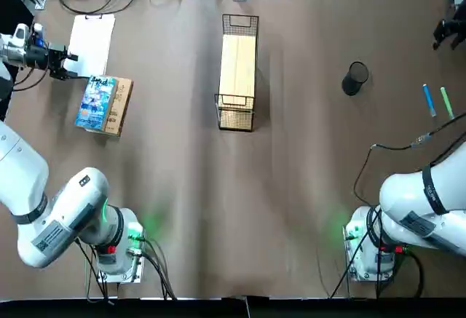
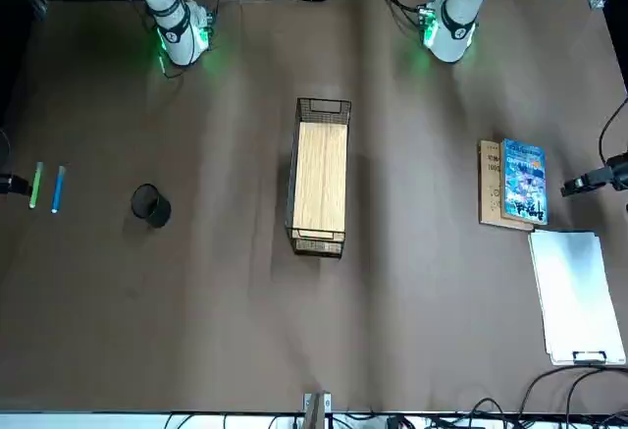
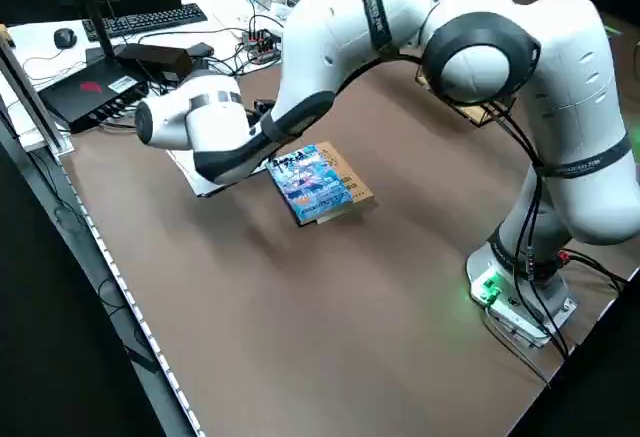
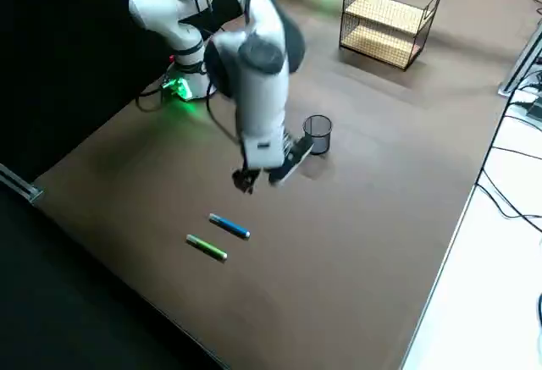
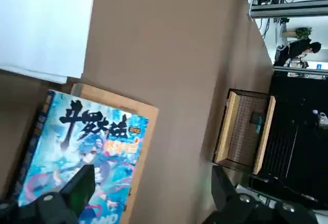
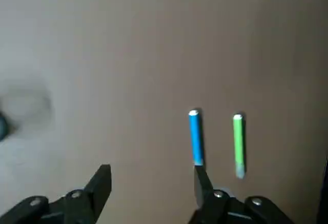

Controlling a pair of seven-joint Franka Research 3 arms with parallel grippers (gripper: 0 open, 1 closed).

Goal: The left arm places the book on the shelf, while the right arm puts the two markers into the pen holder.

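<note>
The light blue book (image 1: 95, 102) lies on a tan book (image 1: 119, 107) at the table's far left. My left gripper (image 1: 64, 66) hovers open just beyond the book's far end; the left wrist view shows the cover (image 5: 84, 147) between and past the spread fingers. The shelf (image 1: 238, 70) stands mid-table, with wire mesh sides and a wooden top. The blue marker (image 1: 429, 100) and the green marker (image 1: 446, 103) lie side by side at the far right. The pen holder (image 1: 354, 78) stands upright to their left. My right gripper (image 6: 154, 183) hangs open above the table near the markers, holding nothing.
A white clipboard (image 1: 92, 43) lies beyond the books at the far left. Cables and equipment run along the table's far edge. Both arm bases (image 1: 120, 252) sit at the near edge. Bare brown table (image 1: 306, 187) stretches between the shelf and the pen holder.
</note>
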